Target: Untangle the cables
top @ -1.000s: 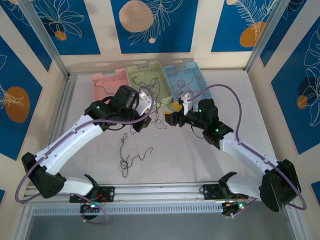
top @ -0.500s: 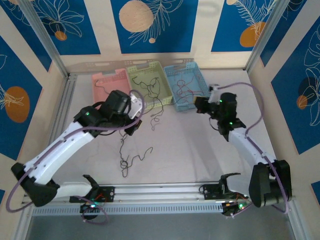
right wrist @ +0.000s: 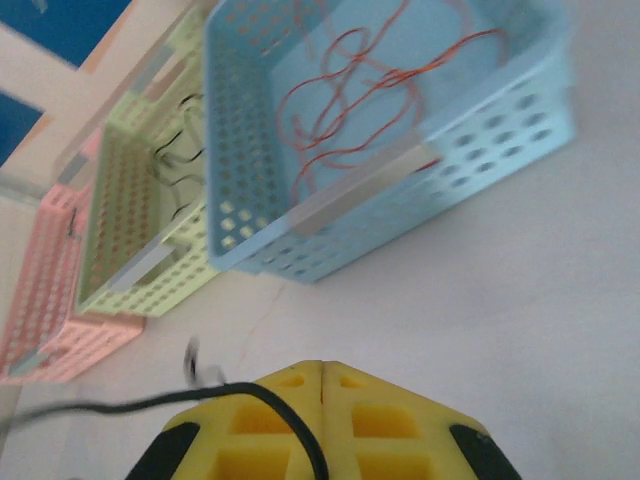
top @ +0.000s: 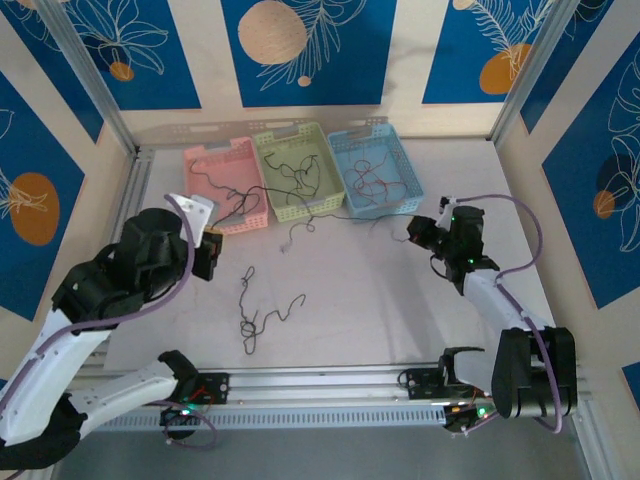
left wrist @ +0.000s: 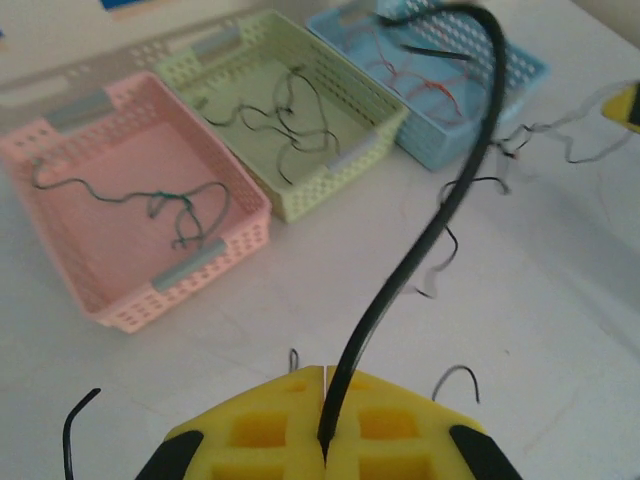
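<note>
We find no legible text, label, brand, number or sign on the three baskets, the patterned wall panels or the table.

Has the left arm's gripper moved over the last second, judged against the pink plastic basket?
Yes. The left gripper, shut on a thin black cable, pulled back leftward: from before the green plastic basket to the pink basket's near-left corner.

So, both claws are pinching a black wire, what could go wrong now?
1. The left gripper and right gripper are each shut on a thin black cable. Pulling harder might slip it free or tighten a knot.
2. Some smaller strands cling to it near the blue basket. They could snag its holes and drag it.
</note>
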Robot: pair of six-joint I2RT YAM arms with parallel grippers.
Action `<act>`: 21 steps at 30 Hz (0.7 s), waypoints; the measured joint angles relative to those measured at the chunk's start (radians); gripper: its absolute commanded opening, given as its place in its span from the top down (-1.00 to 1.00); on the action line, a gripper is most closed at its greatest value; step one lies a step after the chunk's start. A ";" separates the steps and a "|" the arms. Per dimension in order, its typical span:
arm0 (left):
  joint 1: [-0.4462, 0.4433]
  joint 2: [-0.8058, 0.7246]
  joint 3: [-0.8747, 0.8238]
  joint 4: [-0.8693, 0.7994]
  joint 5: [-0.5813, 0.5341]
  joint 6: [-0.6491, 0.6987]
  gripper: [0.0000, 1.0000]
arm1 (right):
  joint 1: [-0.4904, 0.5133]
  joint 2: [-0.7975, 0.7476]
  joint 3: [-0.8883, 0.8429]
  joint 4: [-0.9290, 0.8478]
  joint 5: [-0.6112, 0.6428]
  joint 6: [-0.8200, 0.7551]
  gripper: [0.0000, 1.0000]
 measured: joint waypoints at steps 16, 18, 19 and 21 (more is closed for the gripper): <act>0.409 0.252 0.278 0.143 -0.031 -0.046 1.00 | -0.054 0.018 -0.006 -0.013 -0.008 0.052 1.00; 0.499 0.291 0.328 0.155 0.020 -0.062 1.00 | -0.058 0.020 -0.006 -0.013 -0.008 0.059 1.00; 0.533 0.301 0.341 0.161 0.039 -0.070 1.00 | -0.058 0.020 -0.006 -0.013 -0.008 0.060 1.00; 0.603 0.314 0.355 0.173 0.087 -0.090 1.00 | -0.058 0.020 -0.006 -0.012 -0.008 0.066 1.00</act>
